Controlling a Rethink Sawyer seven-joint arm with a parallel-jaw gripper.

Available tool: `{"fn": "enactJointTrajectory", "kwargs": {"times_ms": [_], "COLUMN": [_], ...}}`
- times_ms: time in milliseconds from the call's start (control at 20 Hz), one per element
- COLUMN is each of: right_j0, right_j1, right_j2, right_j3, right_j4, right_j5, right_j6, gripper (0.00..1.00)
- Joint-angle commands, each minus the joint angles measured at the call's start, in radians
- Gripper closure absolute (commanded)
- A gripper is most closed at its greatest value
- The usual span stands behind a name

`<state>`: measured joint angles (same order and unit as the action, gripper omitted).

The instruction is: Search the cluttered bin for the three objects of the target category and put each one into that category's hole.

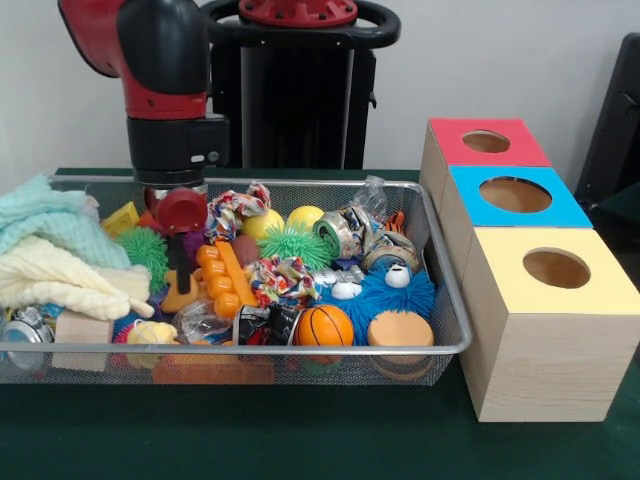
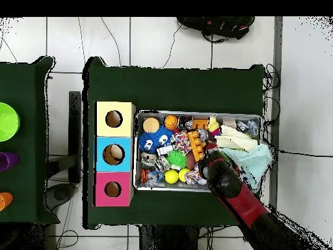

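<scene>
The silver wire-mesh bin [image 1: 440,270] is crowded with toys and cloths. One small yellow duck toy [image 1: 150,334] shows at its near left corner in the front view; the other two cannot be made out. The round hole [image 1: 486,141] in the red-topped wooden box, farthest of three boxes right of the bin, shows nothing inside. The red and black arm's gripper [image 1: 180,262] reaches down into the clutter at the bin's left; whether its fingers are spread cannot be told. Judged: searching stage, all three placements outstanding.
</scene>
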<state>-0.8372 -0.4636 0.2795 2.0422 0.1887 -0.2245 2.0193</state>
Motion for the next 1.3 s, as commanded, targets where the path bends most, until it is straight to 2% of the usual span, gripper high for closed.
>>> {"fn": "enactJointTrajectory", "kwargs": {"times_ms": [50,600,900,1300], "right_j0": [0.009,0.042,0.018,-0.010], "right_j1": [0.081,0.121,0.146,0.156], "right_j2": [0.155,0.132,0.141,0.153], "right_j3": [0.087,0.112,0.126,0.133], "right_j4": [0.048,0.013,-0.022,-0.020], "right_j5": [0.083,0.034,0.009,-0.023], "right_j6": [0.283,0.250,0.245,0.266], "gripper": [0.00,0.00,0.00,0.00]}}
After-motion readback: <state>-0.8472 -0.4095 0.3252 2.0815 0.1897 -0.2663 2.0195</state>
